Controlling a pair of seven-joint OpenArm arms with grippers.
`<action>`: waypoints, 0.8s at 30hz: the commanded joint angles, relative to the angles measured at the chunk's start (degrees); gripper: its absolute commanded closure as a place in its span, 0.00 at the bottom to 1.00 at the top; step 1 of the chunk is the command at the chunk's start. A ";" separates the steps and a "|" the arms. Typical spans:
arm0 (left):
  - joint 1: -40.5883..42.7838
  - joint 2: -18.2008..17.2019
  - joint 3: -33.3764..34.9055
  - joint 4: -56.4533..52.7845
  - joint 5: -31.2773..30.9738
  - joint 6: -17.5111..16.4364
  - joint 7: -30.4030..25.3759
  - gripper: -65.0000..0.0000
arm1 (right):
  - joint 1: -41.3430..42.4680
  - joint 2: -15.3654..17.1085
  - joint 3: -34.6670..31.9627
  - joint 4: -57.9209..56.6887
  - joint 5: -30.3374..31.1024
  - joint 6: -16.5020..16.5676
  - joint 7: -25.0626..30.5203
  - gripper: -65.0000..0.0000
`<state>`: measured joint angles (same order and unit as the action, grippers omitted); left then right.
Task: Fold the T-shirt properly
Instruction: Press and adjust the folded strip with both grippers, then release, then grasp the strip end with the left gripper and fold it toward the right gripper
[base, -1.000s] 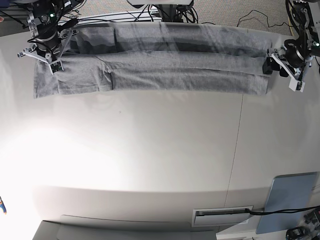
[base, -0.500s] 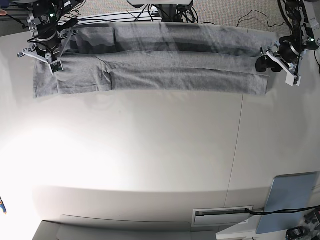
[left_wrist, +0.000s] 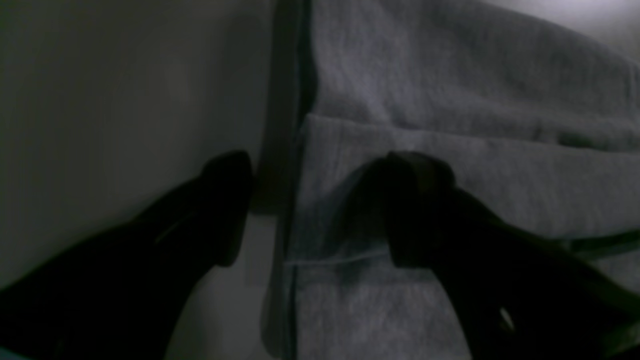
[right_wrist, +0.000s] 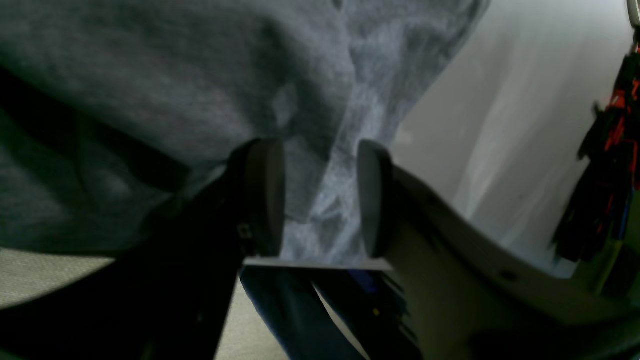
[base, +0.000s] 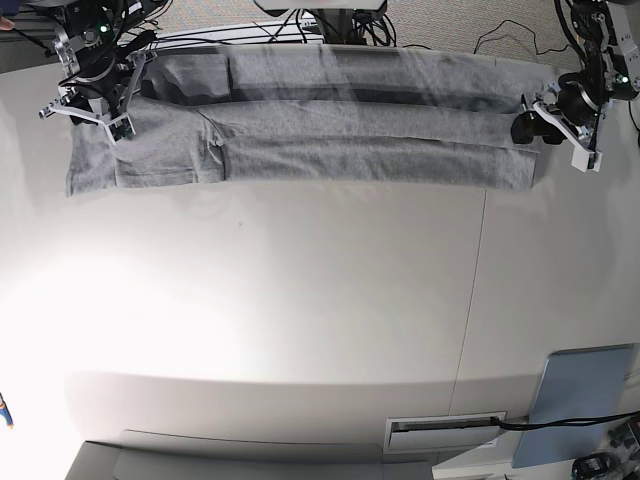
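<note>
— Where is the T-shirt (base: 300, 140) right now?

— It lies along the far edge of the table (base: 320, 330), folded into a long grey band that runs nearly from one of my arms to the other. Layers overlap lengthwise, with a sleeve end sticking out at my right.

— And your left pincer (base: 553, 125)?

— Spread wide at the shirt's end. From my left wrist I see one dark finger (left_wrist: 225, 210) over bare table and the other over the cloth, straddling the shirt's edge. Nothing is pinched.

— Your right pincer (base: 92, 103)?

— It hangs over the other end. From my right wrist the two pads (right_wrist: 265, 195) stand apart, with grey cloth showing in the gap behind them. I cannot tell whether they touch it.

— Anything else on the table?

— A grey-blue panel (base: 585, 400) at the near corner on my left side, well apart from the shirt.
</note>
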<state>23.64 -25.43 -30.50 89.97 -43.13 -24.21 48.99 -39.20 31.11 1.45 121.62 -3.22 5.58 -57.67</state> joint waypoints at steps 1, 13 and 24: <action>0.02 -0.94 -0.44 0.28 -0.15 0.15 0.09 0.35 | -0.13 0.66 0.55 1.01 -1.09 -0.63 0.85 0.63; -0.13 -0.94 -0.39 -6.19 -1.18 -7.45 0.59 0.36 | 0.20 0.66 0.55 1.01 -1.11 -0.68 6.40 0.63; -0.17 -1.38 -0.39 -6.56 -8.33 -9.53 3.41 0.83 | 0.20 0.66 0.55 1.01 -1.14 -0.68 7.80 0.63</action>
<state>23.09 -25.76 -30.74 83.09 -52.14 -34.11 51.62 -38.92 31.11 1.45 121.62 -3.42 5.58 -50.89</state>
